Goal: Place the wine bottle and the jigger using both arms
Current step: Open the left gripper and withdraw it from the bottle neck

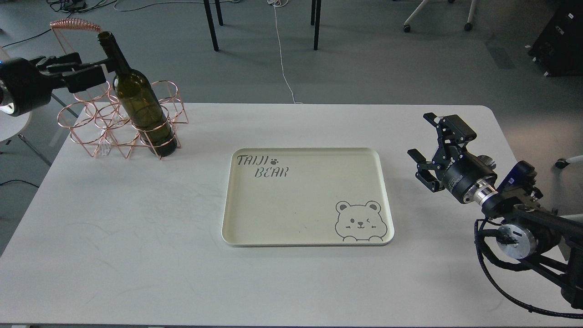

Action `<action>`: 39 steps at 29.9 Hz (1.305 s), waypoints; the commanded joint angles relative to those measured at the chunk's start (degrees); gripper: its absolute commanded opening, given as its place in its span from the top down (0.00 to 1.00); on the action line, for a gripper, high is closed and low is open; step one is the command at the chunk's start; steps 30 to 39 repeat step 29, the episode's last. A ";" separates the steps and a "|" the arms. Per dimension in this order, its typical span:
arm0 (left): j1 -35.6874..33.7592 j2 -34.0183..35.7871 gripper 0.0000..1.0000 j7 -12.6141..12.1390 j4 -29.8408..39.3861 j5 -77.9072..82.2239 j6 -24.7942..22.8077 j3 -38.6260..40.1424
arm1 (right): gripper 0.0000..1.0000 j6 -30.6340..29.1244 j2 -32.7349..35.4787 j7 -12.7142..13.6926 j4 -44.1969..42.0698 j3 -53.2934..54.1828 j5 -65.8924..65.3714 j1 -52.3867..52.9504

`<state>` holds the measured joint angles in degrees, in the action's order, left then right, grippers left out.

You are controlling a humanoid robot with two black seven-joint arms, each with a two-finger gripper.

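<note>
The wine bottle (139,107) is dark green and stands upright in the front right ring of a copper wire rack (93,132) at the table's far left. My left gripper (93,68) is open and empty, just left of the bottle's neck and apart from it. My right gripper (422,142) is open and empty above the table's right side, pointing toward the tray. A small silver piece (489,160) shows behind my right wrist; it may be the jigger, but most of it is hidden.
A cream tray (237,200) with a bear drawing and "TAIJI BEAR" lettering lies flat at the table's middle. The white table (136,237) has rounded corners. Chair legs and cables stand on the floor beyond the far edge.
</note>
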<state>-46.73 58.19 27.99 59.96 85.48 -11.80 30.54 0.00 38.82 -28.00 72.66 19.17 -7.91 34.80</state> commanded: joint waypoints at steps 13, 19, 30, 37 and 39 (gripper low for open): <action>22.10 -17.03 0.01 0.01 18.35 -45.85 0.37 17.86 | 0.02 0.96 -3.22 0.00 -1.46 4.12 0.09 -0.44; 31.25 -31.54 0.01 -3.71 15.90 -45.49 0.90 28.24 | 0.02 0.96 -3.75 0.00 -2.43 4.12 0.17 -1.14; 35.39 -37.80 0.01 -5.58 11.59 -45.41 1.16 31.07 | 0.02 0.88 -4.54 0.00 -2.26 4.12 0.26 -2.28; 35.39 -37.80 0.01 -5.58 11.59 -45.41 1.16 31.07 | 0.02 0.88 -4.54 0.00 -2.26 4.12 0.26 -2.28; 35.39 -37.80 0.01 -5.58 11.59 -45.41 1.16 31.07 | 0.02 0.88 -4.54 0.00 -2.26 4.12 0.26 -2.28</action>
